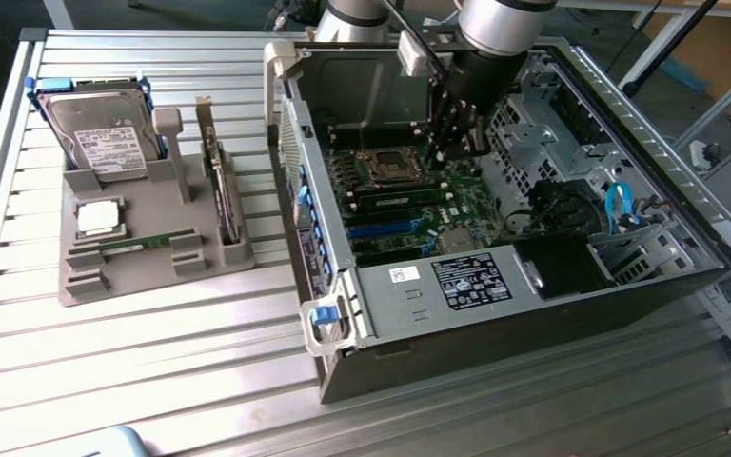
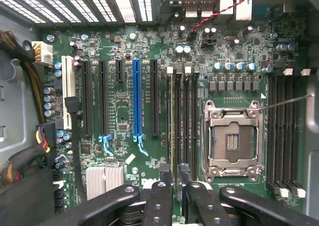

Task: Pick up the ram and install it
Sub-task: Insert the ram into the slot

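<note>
Gripper (image 1: 459, 152) hangs inside the open computer case (image 1: 379, 328), and the ram (image 1: 130, 245) lies out on the grey tray (image 1: 149, 286).

In the wrist view the gripper (image 2: 174, 173) sits above the motherboard (image 2: 119, 116) with its jaws a little apart and nothing clamped between them. They line up with the bank of memory slots (image 2: 187, 126) just beside the open processor socket (image 2: 232, 139). The ram is well apart from the arm, at the exterior view's left. It rests low in the tray just beside the silver processor chip (image 1: 99, 217), with the hard drive (image 1: 106, 138) propped up behind it. An expansion card (image 1: 220, 186) stands on edge along the tray's case-side rim (the ram is the thin green strip, not this card).
</note>
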Robot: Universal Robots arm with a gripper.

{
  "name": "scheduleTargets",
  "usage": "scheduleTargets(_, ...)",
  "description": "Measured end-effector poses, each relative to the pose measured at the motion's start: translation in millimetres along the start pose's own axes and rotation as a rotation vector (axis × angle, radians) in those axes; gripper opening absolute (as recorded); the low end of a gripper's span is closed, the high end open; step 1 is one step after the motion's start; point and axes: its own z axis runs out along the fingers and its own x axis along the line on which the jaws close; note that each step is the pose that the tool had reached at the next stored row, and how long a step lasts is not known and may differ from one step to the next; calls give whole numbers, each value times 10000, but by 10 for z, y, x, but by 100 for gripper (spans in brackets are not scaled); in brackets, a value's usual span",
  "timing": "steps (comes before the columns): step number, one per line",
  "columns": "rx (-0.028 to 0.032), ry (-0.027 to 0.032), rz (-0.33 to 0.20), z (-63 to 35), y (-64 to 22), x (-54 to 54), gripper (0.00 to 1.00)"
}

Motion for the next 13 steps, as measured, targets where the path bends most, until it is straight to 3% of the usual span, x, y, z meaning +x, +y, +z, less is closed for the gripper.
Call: scheduleTargets(13,0,0,0,-239,-3,2,19)
